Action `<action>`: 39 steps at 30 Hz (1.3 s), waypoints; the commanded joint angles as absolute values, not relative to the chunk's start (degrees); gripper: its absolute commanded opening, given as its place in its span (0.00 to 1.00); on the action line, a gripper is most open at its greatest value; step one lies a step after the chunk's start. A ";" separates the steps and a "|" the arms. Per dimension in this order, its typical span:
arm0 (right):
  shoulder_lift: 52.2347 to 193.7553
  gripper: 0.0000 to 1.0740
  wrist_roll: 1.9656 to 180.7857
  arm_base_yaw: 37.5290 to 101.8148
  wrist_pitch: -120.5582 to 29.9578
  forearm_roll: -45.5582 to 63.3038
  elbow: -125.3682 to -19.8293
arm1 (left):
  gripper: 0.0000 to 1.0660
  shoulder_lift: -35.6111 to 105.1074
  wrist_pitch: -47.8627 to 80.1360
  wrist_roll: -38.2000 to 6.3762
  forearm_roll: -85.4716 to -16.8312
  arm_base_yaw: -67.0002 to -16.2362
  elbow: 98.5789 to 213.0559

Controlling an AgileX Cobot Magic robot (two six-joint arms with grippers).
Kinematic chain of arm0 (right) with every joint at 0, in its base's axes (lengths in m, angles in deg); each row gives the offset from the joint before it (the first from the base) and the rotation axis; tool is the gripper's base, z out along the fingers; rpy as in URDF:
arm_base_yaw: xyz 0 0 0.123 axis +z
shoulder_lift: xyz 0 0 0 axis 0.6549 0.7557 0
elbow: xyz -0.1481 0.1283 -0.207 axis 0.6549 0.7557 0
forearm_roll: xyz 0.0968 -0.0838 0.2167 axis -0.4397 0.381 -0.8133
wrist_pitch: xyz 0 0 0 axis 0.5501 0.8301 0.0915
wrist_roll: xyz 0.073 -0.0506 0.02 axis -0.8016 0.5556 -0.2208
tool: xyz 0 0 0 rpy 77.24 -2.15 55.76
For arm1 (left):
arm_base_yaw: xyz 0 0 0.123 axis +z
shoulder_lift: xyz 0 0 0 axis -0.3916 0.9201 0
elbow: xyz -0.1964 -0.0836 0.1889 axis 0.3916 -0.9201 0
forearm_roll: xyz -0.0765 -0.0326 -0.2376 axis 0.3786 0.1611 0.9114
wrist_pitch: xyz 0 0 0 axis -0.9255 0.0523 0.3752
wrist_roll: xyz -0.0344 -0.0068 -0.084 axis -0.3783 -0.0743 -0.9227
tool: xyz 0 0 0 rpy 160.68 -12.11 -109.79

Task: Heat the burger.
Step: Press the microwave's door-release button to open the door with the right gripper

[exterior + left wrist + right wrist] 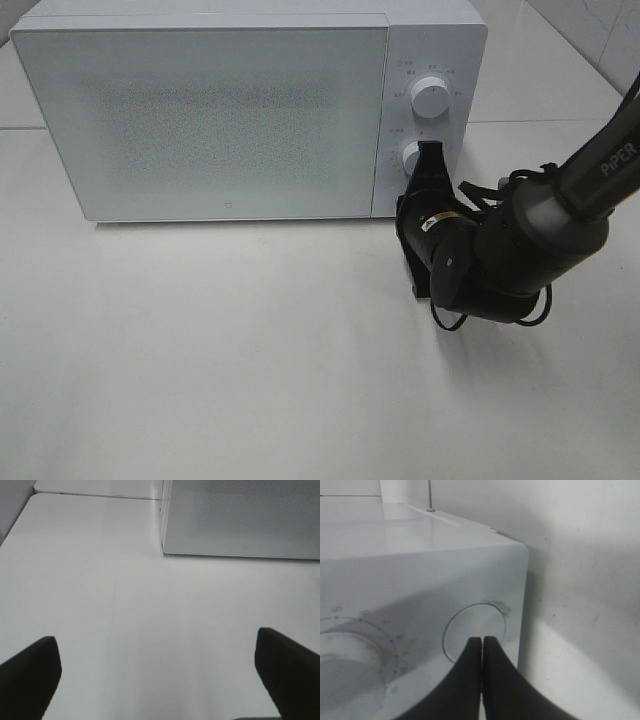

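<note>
A boxy white microwave with a shut, speckled door is sitting at the back of a smooth white bench, bare surface lying open before it. The black right gripper, on a bent arm, is reaching to the microwave's control panel, jaws closed and empty, tips at a flat circle beside a ticked dial. The left gripper is hovering off the microwave's front left corner, jaws spread wide, empty; the burger is showing in no view.

The shut door of the microwave blocks the back; the tabletop before it lies open beside the right hand.
</note>
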State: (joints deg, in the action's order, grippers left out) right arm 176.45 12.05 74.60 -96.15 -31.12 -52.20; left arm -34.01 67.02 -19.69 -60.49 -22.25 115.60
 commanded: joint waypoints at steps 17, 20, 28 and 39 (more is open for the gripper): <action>177.77 0.00 15.49 73.00 -98.21 -31.46 -55.81 | 0.93 -34.24 66.33 -20.04 -60.43 -22.14 115.37; 177.77 0.00 15.49 73.00 -99.42 -31.69 -56.38 | 0.93 -34.24 66.33 -20.04 -60.43 -22.14 115.37; 177.77 0.00 17.03 73.00 -104.11 -32.90 -59.25 | 0.93 -34.24 66.33 -20.04 -60.43 -22.14 115.37; 181.26 0.00 16.86 71.68 -107.61 -31.58 -64.75 | 0.93 -34.24 66.33 -20.04 -60.43 -22.14 115.37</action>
